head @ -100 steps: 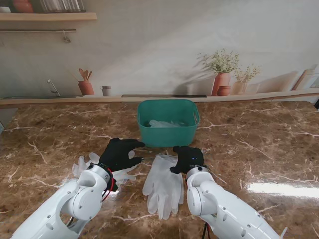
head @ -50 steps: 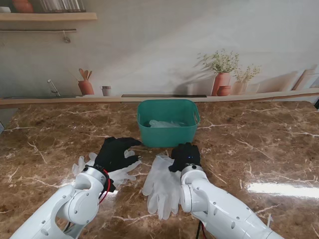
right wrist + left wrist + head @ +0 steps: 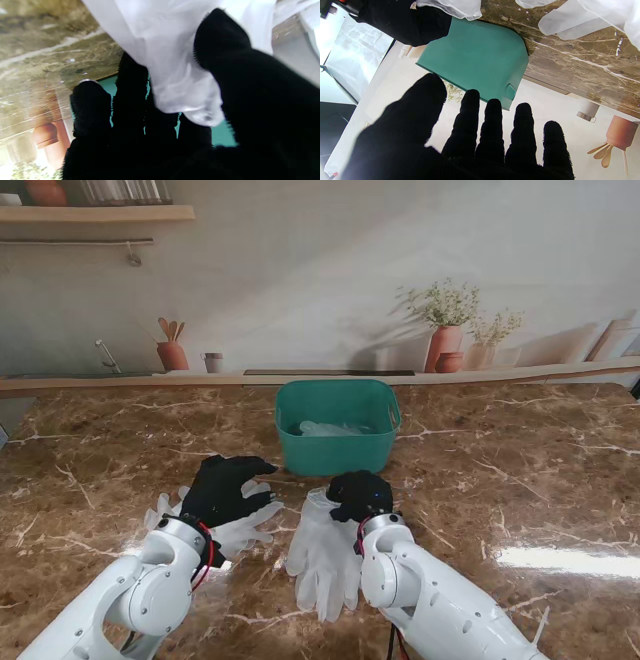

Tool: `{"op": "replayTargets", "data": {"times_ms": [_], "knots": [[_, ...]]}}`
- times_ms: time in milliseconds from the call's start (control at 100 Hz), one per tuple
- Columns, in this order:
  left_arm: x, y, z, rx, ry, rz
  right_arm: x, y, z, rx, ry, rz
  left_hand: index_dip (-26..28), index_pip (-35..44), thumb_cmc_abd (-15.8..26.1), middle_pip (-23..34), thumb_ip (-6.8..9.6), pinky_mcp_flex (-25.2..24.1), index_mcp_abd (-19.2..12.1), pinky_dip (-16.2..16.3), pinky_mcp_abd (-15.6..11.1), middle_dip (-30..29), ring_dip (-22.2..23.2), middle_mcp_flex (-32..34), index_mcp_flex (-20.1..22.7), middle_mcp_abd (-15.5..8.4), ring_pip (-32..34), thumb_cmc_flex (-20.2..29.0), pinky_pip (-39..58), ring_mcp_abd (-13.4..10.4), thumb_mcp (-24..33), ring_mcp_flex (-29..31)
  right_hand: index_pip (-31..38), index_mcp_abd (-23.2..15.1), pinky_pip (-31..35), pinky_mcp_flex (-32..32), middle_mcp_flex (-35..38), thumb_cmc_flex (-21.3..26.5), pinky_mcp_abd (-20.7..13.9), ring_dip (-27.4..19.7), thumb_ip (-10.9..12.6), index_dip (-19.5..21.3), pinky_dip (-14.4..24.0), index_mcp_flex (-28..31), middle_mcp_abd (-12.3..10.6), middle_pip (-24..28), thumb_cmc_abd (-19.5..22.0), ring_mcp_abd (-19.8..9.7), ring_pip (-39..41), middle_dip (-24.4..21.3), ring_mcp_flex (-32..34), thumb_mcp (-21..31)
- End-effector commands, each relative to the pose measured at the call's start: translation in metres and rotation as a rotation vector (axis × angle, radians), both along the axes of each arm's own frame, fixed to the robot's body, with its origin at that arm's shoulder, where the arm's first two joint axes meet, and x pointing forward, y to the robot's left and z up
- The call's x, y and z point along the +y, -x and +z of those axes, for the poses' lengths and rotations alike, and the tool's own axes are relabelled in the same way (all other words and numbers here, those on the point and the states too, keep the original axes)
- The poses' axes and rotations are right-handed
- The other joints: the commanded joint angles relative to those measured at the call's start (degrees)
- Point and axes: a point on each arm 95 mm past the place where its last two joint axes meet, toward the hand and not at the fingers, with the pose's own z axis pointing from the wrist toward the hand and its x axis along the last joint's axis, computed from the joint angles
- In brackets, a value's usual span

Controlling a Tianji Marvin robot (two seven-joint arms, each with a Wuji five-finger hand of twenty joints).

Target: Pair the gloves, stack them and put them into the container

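Fingers of the right hand (image 3: 362,494) have curled since a second ago: then the hand lay flat just right of the middle glove stack, and now it sits over that stack's far edge with thumb and fingers pinched on the white cuff. The right wrist view confirms it, with white glove material (image 3: 175,75) caught between the thumb and the other fingers. I judge this to be a small shift of the stack nearest the worktop's centre, not yet a lift into the container.

The left hand (image 3: 228,488) has moved slightly to the left and now hovers spread over the second lot of gloves (image 3: 245,530), to the left of the first. Its fingers stand wide apart in the left wrist view and grip nothing.

Counting what shows: one green container (image 3: 337,426), standing toward the far side of the worktop (image 3: 520,480), straight beyond the two hands, with pale material already lying inside it. Two groups of white gloves lie on the worktop between the container and me. The middle stack (image 3: 322,560) looks like two gloves laid together, though the layers are hard to separate. How many gloves lie under the left hand I cannot tell.
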Motion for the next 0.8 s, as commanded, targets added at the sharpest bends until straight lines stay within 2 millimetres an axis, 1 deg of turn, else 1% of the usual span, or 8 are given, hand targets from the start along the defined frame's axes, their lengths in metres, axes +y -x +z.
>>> {"op": "replayTargets", "data": {"times_ms": [0, 10, 20, 50, 110, 430, 590, 790], "knots": [[0.001, 0.002, -0.001, 0.002, 0.0, 0.001, 0.001, 0.005, -0.004, 0.021, 0.009, -0.001, 0.7, 0.5, 1.8, -1.0, 1.23, -0.8, -1.7, -0.6, 0.5, -0.8, -0.8, 0.6, 1.0, -1.6, -2.0, -0.5, -2.0, -3.0, -1.7, 0.0, -2.2, 2.6, 2.0, 0.2, 2.8, 3.4, -0.6, 1.7, -0.7, -18.5, -1.9, -5.3, -0.2, 1.2, 0.1, -0.3, 0.9, -0.5, 2.3, 1.1], [0.001, 0.002, -0.001, 0.002, 0.0, 0.002, 0.001, 0.005, -0.003, 0.019, 0.008, 0.0, 0.7, 0.5, 1.8, -1.0, 1.23, -0.8, -1.7, -0.6, 0.5, -0.8, -0.8, 0.6, 1.0, -1.6, -2.0, -0.4, -2.0, -3.0, -1.7, 0.1, -2.2, 2.6, 2.0, 0.2, 2.8, 3.4, -0.6, 1.7, -0.7, -18.5, -1.9, -5.3, -0.2, 1.2, 0.1, -0.3, 0.9, -0.5, 2.3, 1.1], [0.001, 0.002, -0.001, 0.002, 0.0, 0.002, 0.0, 0.005, -0.003, 0.015, 0.005, 0.001, 0.7, 0.5, 1.8, -1.0, 1.23, -0.8, -1.7, -0.6, 0.5, -0.8, -0.8, 0.6, 1.0, -1.6, -2.0, -0.4, -2.0, -3.0, -1.8, 0.1, 0.1, 3.0, 1.9, 0.1, 3.2, 3.4, -0.6, 1.8, -0.7, -25.2, -1.9, -5.0, 0.1, 1.3, 0.2, -0.2, 1.0, -0.7, 2.5, 1.1], [0.002, 0.002, -0.001, 0.003, 0.0, 0.003, -0.001, 0.004, -0.001, 0.005, -0.002, 0.003, 0.7, 0.4, 1.9, -1.1, 1.23, -0.8, -1.7, -0.6, 0.5, -0.8, -0.8, 0.5, 1.0, -1.7, -2.0, -0.5, -2.2, -3.0, -1.8, 0.0, 3.3, 2.8, 1.6, -0.1, 4.0, 3.0, -0.4, 1.8, -0.5, -31.8, -2.0, -2.5, 0.5, 1.5, 1.5, -0.1, 1.1, -1.2, 2.7, 0.8], [0.003, 0.003, -0.001, -0.001, 0.0, 0.006, -0.004, 0.002, 0.002, -0.014, -0.011, 0.012, 0.7, 0.5, 1.9, -1.1, 1.24, -0.8, -1.7, -0.6, 0.5, -0.8, -0.8, 0.6, 1.1, -1.6, -2.0, -0.4, -2.4, -3.0, -1.9, 0.1, 6.0, 2.5, 1.0, -0.5, 5.7, 1.9, 0.7, 1.8, -0.3, -36.3, -2.1, 1.4, 0.8, 1.9, 3.5, -0.1, 1.5, -2.2, 3.3, 1.0], [0.005, 0.002, 0.002, -0.016, -0.001, 0.01, -0.019, -0.004, 0.023, -0.124, -0.09, -0.031, 0.8, 0.6, 2.1, -1.1, 1.32, -0.8, -1.9, -0.3, 0.4, -0.8, -0.8, 0.7, 1.3, -1.7, -2.0, -0.3, -2.9, -3.0, -2.2, 0.1, 7.2, 1.4, 0.3, -1.5, 5.9, 2.0, 0.3, 2.0, -0.1, -32.0, -1.4, 0.9, 0.8, 2.6, 4.8, -0.4, 2.2, -3.2, 2.7, 1.5], [0.006, 0.003, 0.001, -0.015, -0.001, 0.012, -0.026, 0.012, 0.03, -0.19, -0.148, 0.024, 0.8, 0.7, 2.0, -1.1, 1.32, -0.9, -1.9, -0.2, 0.5, -0.8, -0.8, 0.9, 1.5, -1.6, -2.0, -0.4, -3.2, -3.0, -2.4, 0.1, 6.9, 0.5, -0.8, -2.5, 5.4, 2.6, -0.5, 2.5, 0.2, -31.6, -1.3, 1.1, 0.5, 3.0, 4.8, -0.9, 2.7, -2.5, 1.7, 1.4], [0.005, 0.002, 0.001, -0.019, 0.003, 0.015, -0.031, 0.047, 0.021, -0.219, -0.183, 0.202, 0.9, 0.7, 2.2, -1.1, 1.35, -0.8, -1.9, -0.1, 0.5, -0.8, -0.8, 0.8, 1.6, -1.7, -2.0, -0.4, -3.6, -3.0, -2.5, 0.1, 6.7, 0.3, -0.4, -3.2, 5.0, 1.7, -0.6, 3.1, 0.1, -31.0, -0.3, 0.9, -0.1, 3.3, 5.3, -1.0, 3.0, -1.7, 0.7, 2.1]]}}
